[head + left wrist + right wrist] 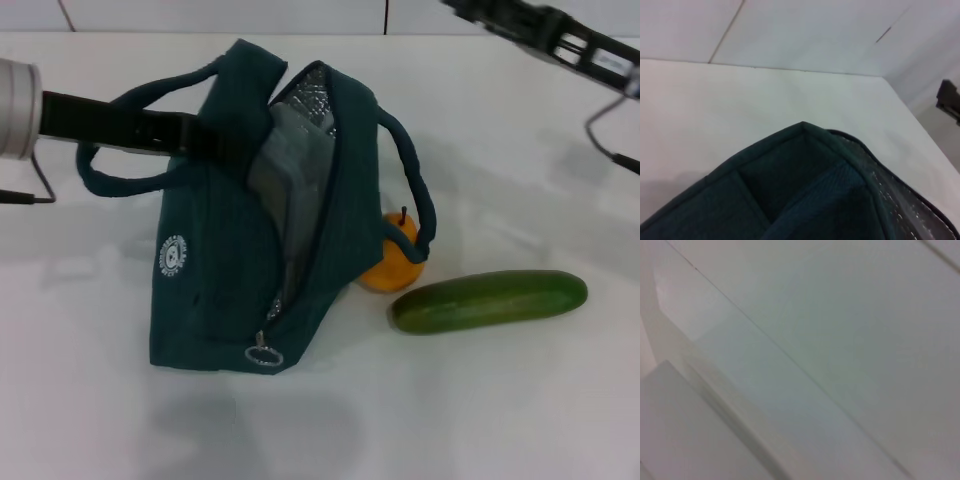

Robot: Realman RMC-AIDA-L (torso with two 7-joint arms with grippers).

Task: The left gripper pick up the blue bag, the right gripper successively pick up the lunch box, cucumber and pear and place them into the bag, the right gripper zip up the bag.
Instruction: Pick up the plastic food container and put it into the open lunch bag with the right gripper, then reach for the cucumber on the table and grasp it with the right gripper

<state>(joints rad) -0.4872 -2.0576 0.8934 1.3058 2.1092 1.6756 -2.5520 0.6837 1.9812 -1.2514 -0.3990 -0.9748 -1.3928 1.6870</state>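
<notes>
The blue bag [215,290] stands on the white table with its mouth open and its foil lining showing. My left gripper [205,138] comes in from the left and is shut on the bag's top edge by the near handle. The left wrist view shows that bag edge [805,175] close up. Inside the open mouth sits the clear lunch box [283,172]. The pear [392,262] rests against the bag's right side, half hidden behind it. To the right of the pear lies the cucumber [490,300]. My right arm [545,35] hangs high at the back right, far from all of them.
A metal ring zipper pull [264,354] hangs at the bag's lower front corner. The thin wires at the head view's right and left edges belong to my grippers. The right wrist view shows only pale wall panels.
</notes>
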